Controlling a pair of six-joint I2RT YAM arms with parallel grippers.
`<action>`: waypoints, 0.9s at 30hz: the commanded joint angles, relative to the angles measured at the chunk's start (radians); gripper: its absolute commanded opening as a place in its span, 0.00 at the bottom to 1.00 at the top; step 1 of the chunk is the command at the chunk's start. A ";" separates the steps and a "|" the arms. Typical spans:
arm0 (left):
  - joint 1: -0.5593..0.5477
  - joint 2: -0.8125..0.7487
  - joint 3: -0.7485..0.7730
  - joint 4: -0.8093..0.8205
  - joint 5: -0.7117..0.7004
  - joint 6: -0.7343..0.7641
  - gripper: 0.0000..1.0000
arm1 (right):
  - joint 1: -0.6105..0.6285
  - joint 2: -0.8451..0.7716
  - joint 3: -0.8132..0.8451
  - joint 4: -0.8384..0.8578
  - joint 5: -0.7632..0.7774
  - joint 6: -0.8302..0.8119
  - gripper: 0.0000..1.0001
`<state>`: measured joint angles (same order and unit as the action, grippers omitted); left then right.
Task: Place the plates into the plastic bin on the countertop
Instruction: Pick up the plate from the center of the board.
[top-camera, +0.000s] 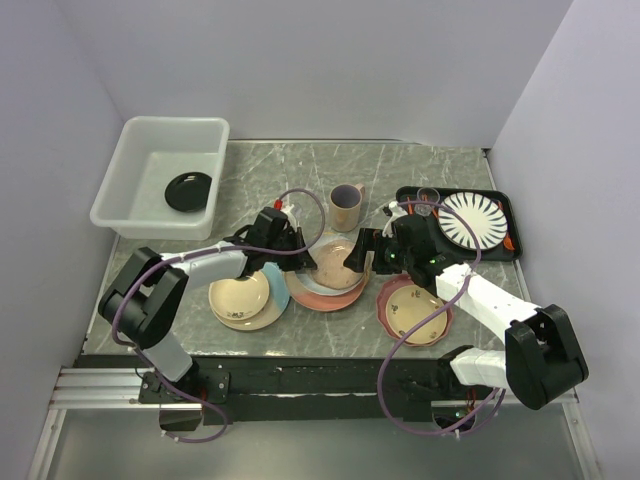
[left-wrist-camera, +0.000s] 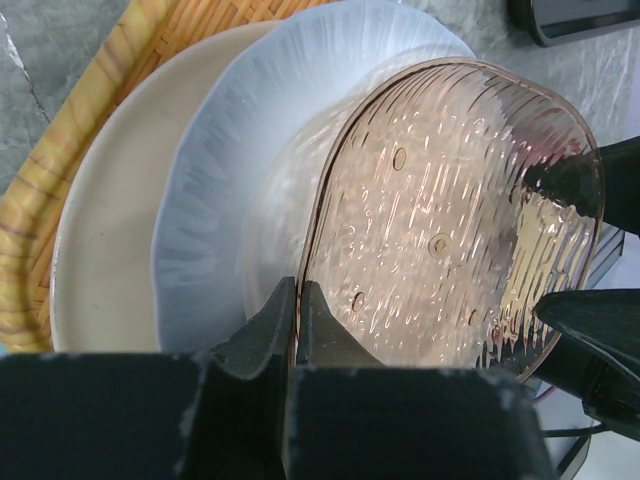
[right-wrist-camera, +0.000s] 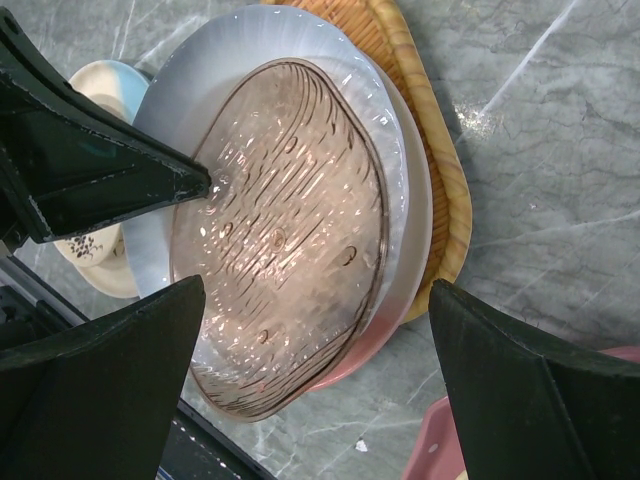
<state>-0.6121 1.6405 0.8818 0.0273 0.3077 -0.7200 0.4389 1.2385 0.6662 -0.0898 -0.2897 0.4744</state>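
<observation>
From above, the left gripper (top-camera: 303, 250) and right gripper (top-camera: 361, 258) hide the edges of the clear ribbed plate (top-camera: 335, 263) from me. The right wrist view cuts the pink plate (right-wrist-camera: 431, 450) off.

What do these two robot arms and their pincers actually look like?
Each is a chain of chunky black joints linked by smooth white tubes: left arm, right arm. A thin purple cable loops loosely along each. The left gripper and right gripper are matte black, each with two flat, wedge-shaped fingers.
</observation>
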 joint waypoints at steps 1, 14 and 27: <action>-0.011 -0.001 0.029 -0.026 -0.044 0.024 0.01 | 0.004 -0.017 0.003 0.027 -0.002 -0.007 1.00; -0.018 -0.064 0.048 -0.087 -0.091 0.036 0.01 | 0.006 -0.050 -0.010 0.035 0.009 -0.007 1.00; -0.017 -0.169 0.074 -0.156 -0.163 0.040 0.01 | 0.006 -0.106 -0.033 0.052 0.021 -0.003 1.00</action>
<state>-0.6243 1.5242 0.9138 -0.1097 0.1837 -0.7013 0.4389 1.1641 0.6346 -0.0696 -0.2787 0.4744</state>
